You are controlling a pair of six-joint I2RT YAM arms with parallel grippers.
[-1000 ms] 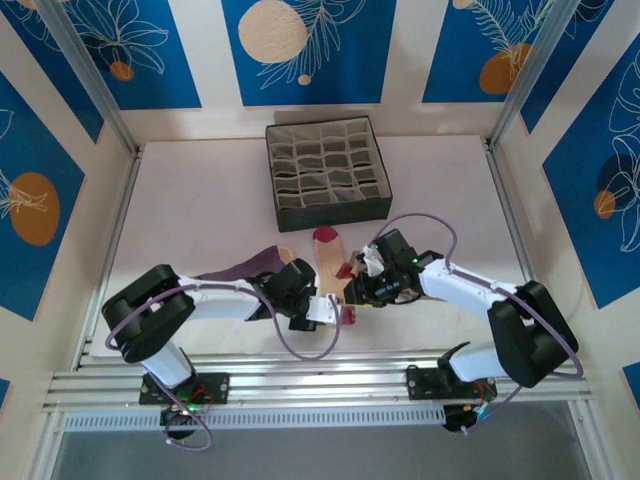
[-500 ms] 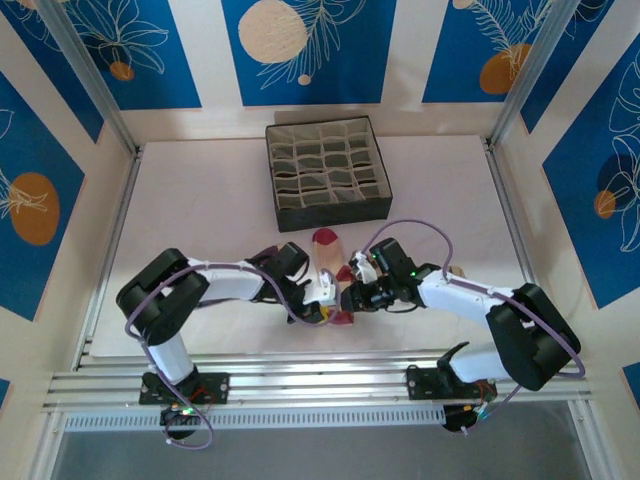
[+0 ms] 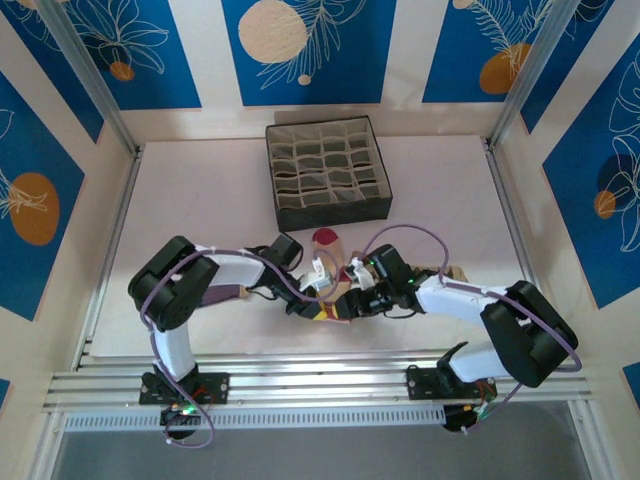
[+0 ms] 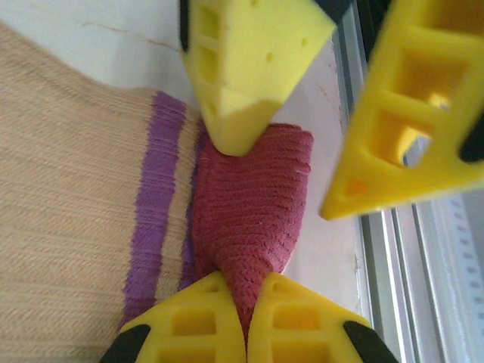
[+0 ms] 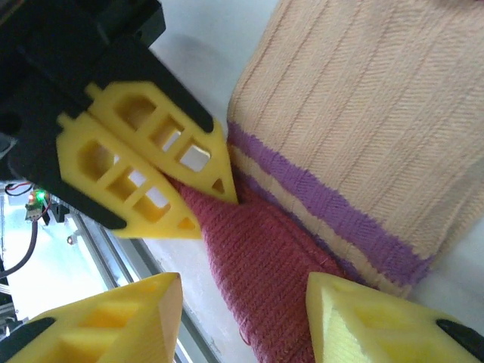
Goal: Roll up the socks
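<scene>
Start of the first roll, by the look of it. Found the beige sock (image 3: 328, 258) lying flat near the middle of the near edge of the table (image 3: 200, 200), with the maroon toe (image 3: 325, 237) toward the far edge and the box (image 3: 328, 170), and the maroon cuff (image 4: 257, 197) toward the near edge. Saw the left gripper (image 4: 246, 286) closed tight on a pinch of this cuff, with the fabric drawn up into a ridge between its fingers. Saw the right gripper (image 5: 242, 283) with jaws apart, holding nothing, set astride the same cuff from the other side. Took one fingertip (image 4: 231, 128) as touching the cuff just beside the purple stripes (image 4: 155, 212). Noticed no fold or turn in the sock yet, so judged the rolling as hardly begun. Noticed also a dark purple one (image 3: 228, 292) under the left arm, toward the left edge, not yet handled. For the next move, probably needed to close the right gripper on the cuff beside the left one. Then needed to turn the cuff over toward the toe with both together, keeping the edge even. Risked a loose or crooked roll by lifting only one corner.
</scene>
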